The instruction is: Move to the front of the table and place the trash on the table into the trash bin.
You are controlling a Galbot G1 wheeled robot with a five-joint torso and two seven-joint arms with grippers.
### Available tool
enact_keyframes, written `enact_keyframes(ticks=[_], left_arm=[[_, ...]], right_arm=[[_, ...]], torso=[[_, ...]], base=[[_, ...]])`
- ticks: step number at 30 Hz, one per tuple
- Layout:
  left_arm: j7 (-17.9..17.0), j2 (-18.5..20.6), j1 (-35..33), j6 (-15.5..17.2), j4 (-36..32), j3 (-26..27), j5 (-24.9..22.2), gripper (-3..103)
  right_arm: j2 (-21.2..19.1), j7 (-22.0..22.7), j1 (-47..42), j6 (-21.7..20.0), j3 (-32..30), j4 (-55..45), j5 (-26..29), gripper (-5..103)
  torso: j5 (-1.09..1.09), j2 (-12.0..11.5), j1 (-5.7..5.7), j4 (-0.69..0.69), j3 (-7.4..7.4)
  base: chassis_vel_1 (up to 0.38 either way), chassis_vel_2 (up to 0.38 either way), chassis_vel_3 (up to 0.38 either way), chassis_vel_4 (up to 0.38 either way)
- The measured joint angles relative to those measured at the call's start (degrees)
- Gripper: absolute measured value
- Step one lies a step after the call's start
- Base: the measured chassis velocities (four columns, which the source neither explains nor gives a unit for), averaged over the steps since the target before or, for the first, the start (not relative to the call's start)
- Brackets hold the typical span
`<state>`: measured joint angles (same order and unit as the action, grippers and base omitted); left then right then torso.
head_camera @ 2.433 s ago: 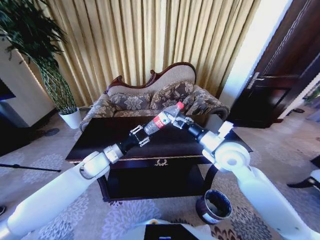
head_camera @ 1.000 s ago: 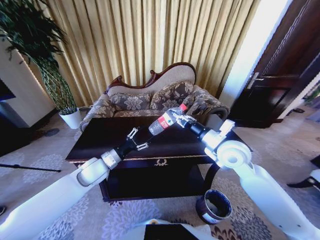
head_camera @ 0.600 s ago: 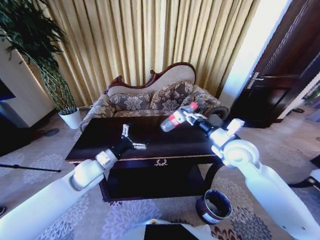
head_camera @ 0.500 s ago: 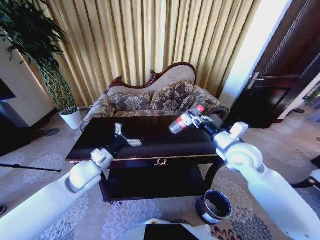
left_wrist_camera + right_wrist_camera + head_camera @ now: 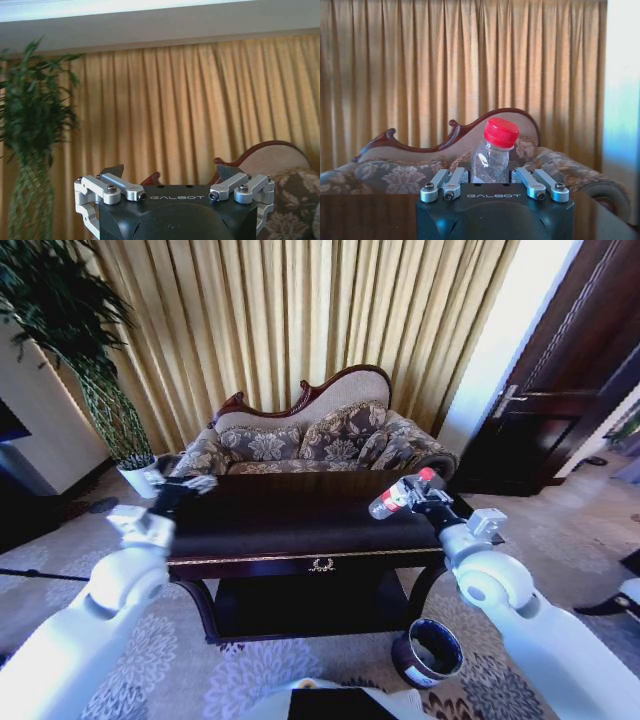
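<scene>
Above the right end of the table (image 5: 300, 525), the right gripper (image 5: 418, 496) is seen clenched on the clear bottle (image 5: 397, 496), which is held tilted with its red cap (image 5: 427, 475) up and toward the sofa (image 5: 320, 440). From the right wrist view the bottle's body is gripped between the fingers (image 5: 451, 181), cap uppermost — the curtain (image 5: 445, 65) and sofa back are behind it.

At the left end of the table, the left gripper (image 5: 185, 483) is raised near the table's far left corner. Its fingers (image 5: 117, 186) are spread apart in the left wrist view and nothing is held between them; the plant (image 5: 30, 130) and curtain are faced.

On the patterned carpet (image 5: 150, 650), the trash bin (image 5: 430, 652) stands upright just beside the table's near right leg, below the right arm, its opening facing up. The tabletop is dark and glossy, and a gold wreath emblem (image 5: 321, 564) is visible on the front apron.
</scene>
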<state>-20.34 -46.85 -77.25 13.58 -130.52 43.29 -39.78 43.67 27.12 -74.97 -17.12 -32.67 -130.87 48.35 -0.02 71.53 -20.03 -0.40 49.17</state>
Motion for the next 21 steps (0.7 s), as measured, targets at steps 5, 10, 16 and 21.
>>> enact_keyframes(ticks=[5,10,16,21], left_arm=[[2.1,-5.9,-7.5,3.1,-3.8,8.3,-1.8,100],[4.2,-10.2,-12.6,5.1,-6.1,11.6,-1.7,100],[4.4,-12.4,-15.3,7.8,-10.8,13.7,-1.8,100],[4.5,-14.3,-16.7,9.2,-12.7,13.6,-1.7,100]], right_arm=[[2.4,0.1,-6.4,-1.5,-3.3,-2.4,-3.5,33],[5.4,0.5,-11.7,-2.2,-5.0,-4.0,-6.9,33],[8.0,0.5,-16.4,-2.2,-5.0,-6.6,-11.2,33],[8.5,0.5,-17.9,-2.2,-5.4,-8.8,-11.6,33]], torso=[[0.01,0.0,0.01,-0.03,0.0],[0.01,0.0,0.01,-0.03,0.0],[0.02,0.0,0.01,-0.04,0.0],[0.01,0.0,0.0,-0.02,0.0]], base=[[0.0,0.0,0.0,0.0],[0.0,0.0,0.0,0.0],[0.0,0.0,0.0,0.0],[0.0,0.0,0.0,0.0]])
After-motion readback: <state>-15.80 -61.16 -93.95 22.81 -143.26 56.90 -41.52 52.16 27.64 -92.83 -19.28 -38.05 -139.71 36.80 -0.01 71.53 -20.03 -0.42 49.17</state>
